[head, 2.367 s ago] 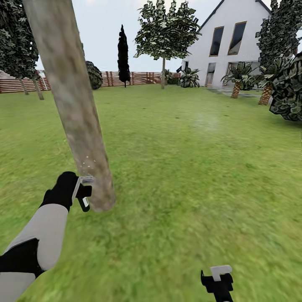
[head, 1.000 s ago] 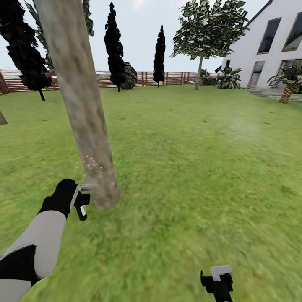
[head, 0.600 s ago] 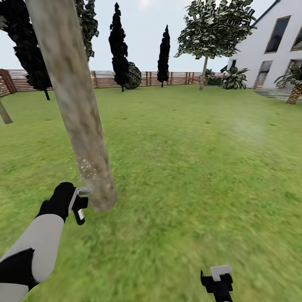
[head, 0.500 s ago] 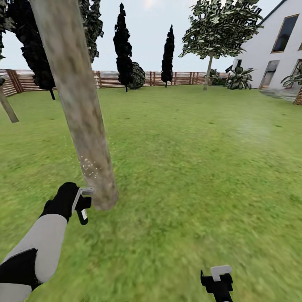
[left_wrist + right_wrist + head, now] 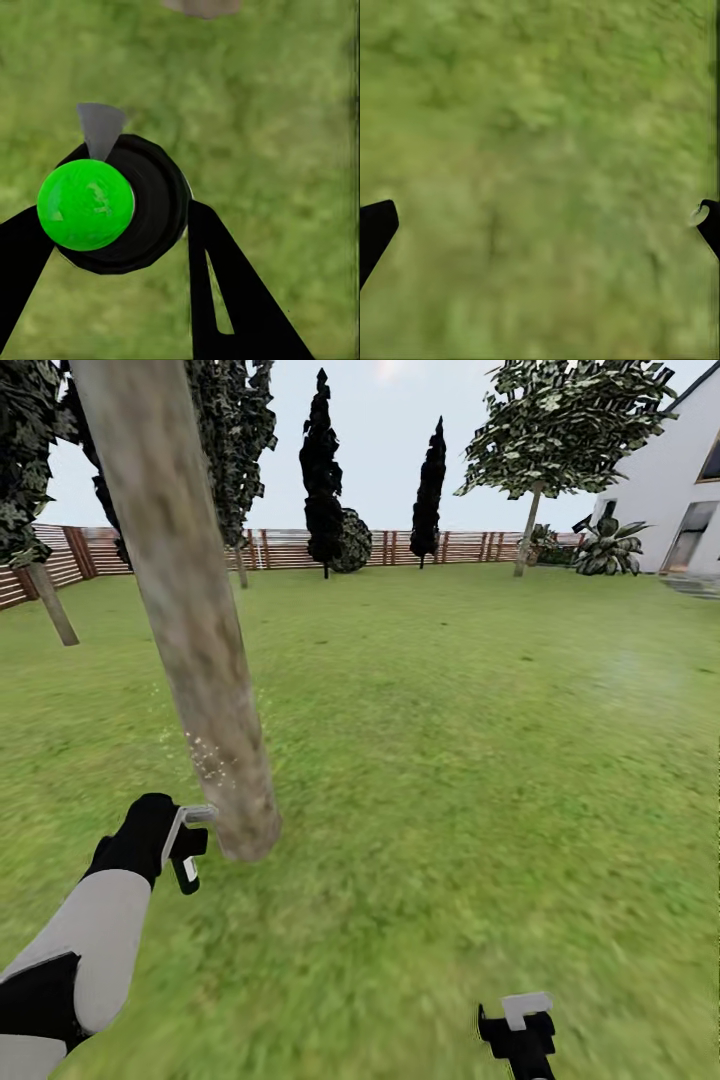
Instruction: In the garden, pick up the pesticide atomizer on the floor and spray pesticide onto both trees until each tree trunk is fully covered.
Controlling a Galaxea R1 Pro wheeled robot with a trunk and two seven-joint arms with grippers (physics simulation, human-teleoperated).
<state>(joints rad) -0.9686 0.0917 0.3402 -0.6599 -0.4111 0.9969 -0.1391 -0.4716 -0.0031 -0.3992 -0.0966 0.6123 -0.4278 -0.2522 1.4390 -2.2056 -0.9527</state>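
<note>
left gripper point(image 5: 112, 247) clamped on atomizer point(image 5: 112, 202), trunk point(image 5: 205, 690) just ahead. right gripper point(image 5: 540, 217) wide, empty. risks patchy coverage if aimed low.

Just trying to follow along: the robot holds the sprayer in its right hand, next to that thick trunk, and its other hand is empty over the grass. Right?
Not quite. The sprayer is in the left hand, beside the thick trunk; the left wrist view shows the hand shut on it. The empty one over the grass is the right hand.
</note>
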